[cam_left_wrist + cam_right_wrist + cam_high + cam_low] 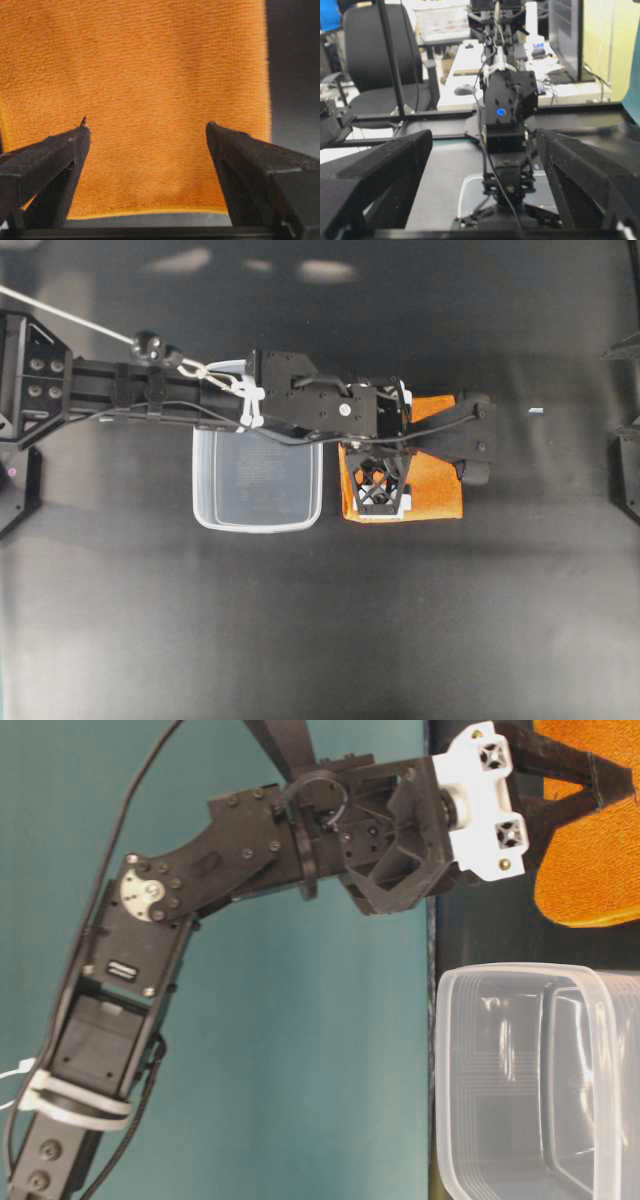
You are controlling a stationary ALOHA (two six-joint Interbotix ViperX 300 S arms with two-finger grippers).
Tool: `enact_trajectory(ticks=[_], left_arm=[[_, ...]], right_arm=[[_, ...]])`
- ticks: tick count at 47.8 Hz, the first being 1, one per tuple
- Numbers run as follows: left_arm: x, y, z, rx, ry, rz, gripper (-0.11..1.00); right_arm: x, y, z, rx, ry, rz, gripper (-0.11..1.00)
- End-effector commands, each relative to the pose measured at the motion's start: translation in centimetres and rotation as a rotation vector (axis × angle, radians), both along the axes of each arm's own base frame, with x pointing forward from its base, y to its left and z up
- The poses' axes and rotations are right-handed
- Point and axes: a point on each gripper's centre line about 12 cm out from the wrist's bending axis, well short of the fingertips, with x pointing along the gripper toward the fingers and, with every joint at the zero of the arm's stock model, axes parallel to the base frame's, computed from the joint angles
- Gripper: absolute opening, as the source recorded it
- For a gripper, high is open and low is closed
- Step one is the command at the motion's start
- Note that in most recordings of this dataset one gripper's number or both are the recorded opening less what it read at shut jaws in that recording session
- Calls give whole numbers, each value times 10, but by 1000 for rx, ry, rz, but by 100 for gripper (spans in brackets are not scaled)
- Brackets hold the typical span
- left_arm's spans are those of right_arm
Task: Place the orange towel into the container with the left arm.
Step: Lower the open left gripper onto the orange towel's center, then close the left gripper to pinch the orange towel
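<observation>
The orange towel (432, 490) lies folded flat on the black table, just right of the clear plastic container (258, 502), which stands empty. The left arm (150, 390) reaches across over the container's far edge, and its left gripper (425, 465) points down over the towel. In the left wrist view the towel (150, 65) fills the picture, and the left gripper (147, 127) is open, its two black fingers spread wide above the cloth with nothing pinched. From table level the towel (590, 860) lies under the fingers (560, 760). The right gripper (484, 137) is open and empty.
The right wrist view faces the left arm (505, 110), with the container's rim (466, 192) below it. Black parts of the right arm (625, 470) show at the table's right edge. A tiny pale scrap (535, 411) lies right of the towel.
</observation>
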Motion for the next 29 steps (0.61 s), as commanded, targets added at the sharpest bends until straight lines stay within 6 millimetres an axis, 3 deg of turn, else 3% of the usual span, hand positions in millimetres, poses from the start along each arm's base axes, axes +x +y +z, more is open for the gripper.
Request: enact_trajectory(ticks=[1,13,29], left_arm=[[3,0,0,11,-11,-22,90],[13,-4,-12,24,-62,-66,90],[8,-6,-25,21,-33,-65,89]], right_arm=[[1,0,9,5,-24,2,81],[1,0,8,5,-20,3,81],[2,0,7,5,-17,3,81]])
